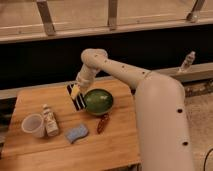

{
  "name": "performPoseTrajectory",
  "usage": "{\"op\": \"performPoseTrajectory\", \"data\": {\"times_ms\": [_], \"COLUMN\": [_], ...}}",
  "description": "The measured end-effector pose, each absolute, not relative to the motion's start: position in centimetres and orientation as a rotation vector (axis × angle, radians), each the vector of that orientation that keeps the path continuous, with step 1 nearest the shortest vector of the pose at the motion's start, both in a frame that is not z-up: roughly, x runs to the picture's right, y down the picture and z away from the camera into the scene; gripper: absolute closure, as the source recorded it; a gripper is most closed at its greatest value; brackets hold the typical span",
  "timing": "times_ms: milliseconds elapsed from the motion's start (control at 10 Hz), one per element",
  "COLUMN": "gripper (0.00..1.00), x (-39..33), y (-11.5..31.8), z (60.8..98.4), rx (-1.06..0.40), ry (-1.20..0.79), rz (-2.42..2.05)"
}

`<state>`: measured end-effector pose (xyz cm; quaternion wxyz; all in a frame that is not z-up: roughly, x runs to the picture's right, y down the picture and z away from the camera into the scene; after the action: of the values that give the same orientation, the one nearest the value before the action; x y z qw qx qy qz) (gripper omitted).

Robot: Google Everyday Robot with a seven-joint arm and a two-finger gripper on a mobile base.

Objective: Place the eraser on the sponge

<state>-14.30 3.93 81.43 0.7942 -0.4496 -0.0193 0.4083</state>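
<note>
My gripper (75, 92) hangs over the back middle of the wooden table (30, 100), just left of the green bowl. It is shut on the eraser (79, 102), a small black block with pale stripes, which is lifted off the wood and tilted. The light blue sponge (76, 133) lies flat on the table nearer the front, a good way below the eraser and apart from it. My pale arm (150, 100) sweeps in from the lower right and covers the table's right edge.
A green round bowl (98, 101) sits right beside the held eraser. A reddish-brown elongated object (103, 123) lies in front of the bowl. A small bottle (49, 120) and a white cup (33, 125) stand at the left. Another bottle (187, 61) stands on the far ledge.
</note>
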Motion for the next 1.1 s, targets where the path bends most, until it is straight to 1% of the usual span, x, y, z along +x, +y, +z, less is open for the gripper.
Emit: {"op": "performPoseTrajectory", "data": {"times_ms": [400,600,900,1100], "gripper": [1.0,1.0,1.0,1.0], "x": [-12.5,-12.8,-12.8,-12.6], "y": [7.7,9.3,12.6,13.2], "z": [79.6,78.8,76.6,76.2], "rx": [-0.99,-1.0,-1.02,-1.019], "ry": [0.038,0.061,0.092,0.101], "rz": [0.787,0.752,0.735,0.738]}}
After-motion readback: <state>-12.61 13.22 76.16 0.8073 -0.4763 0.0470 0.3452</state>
